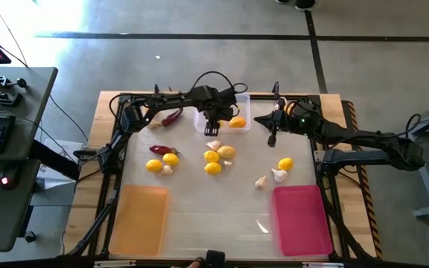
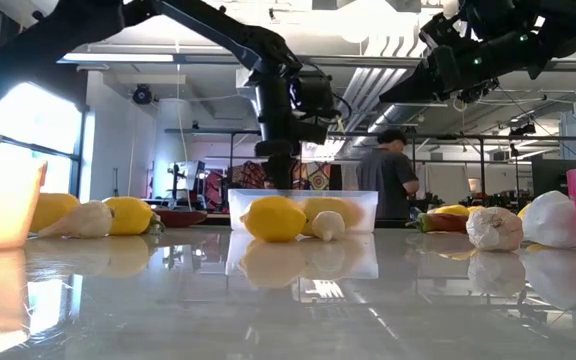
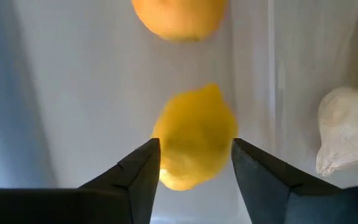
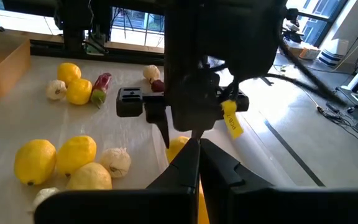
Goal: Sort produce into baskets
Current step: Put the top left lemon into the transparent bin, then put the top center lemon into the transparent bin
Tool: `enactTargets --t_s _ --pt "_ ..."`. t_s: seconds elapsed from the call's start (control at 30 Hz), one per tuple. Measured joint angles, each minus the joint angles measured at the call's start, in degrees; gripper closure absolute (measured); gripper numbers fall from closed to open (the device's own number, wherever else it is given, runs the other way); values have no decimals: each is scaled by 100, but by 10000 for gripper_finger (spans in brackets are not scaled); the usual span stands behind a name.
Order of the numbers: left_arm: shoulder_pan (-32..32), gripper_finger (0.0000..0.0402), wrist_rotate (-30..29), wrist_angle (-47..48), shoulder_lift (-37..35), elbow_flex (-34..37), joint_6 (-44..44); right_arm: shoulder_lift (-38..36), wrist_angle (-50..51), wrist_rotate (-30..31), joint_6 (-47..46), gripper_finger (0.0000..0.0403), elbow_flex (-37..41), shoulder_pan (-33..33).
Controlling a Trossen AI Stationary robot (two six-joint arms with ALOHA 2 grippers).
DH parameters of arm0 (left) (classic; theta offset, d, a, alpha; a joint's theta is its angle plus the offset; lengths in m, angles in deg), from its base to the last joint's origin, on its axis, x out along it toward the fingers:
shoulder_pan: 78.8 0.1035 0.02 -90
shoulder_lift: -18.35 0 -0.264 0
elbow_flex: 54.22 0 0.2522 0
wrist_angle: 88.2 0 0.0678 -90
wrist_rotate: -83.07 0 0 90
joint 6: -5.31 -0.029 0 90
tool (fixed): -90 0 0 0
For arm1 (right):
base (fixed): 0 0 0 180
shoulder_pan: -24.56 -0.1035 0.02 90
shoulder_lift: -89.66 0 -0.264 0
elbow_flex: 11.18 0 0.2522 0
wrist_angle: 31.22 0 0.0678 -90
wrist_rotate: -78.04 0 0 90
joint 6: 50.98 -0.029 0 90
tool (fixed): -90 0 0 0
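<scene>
- The left gripper hangs over the clear basket, fingers parted, a lemon lying loose below them.
- The right gripper hovers clenched above the bench, empty.

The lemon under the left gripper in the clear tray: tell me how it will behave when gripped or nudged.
The lemon looks rounded and smooth, so it would probably roll if nudged off-centre. It is wider than the gap between the left gripper's open fingers, so they must open further to grip it. Its skin looks firm, likely not fragile.
</scene>
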Motion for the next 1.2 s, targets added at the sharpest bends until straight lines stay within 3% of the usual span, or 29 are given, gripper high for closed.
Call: enactTargets --t_s 0.2,0.37,0.73,0.97,1.2 --pt "26 248 553 -424 -368 72 292 2 104 0 0 403 0 0" --pt "2 266 956 -1495 -890 751 395 2 137 -1 0 403 0 0" --pt "-184 302 966 -4635 -2621 3718 951 2 176 -49 -62 403 0 0" --pt "-414 306 989 -6236 -3762 5557 1518 241 211 -421 -196 403 0 -179" --pt "-647 306 1000 -7954 -4454 7092 1982 829 -259 176 -146 401 -109 -640"
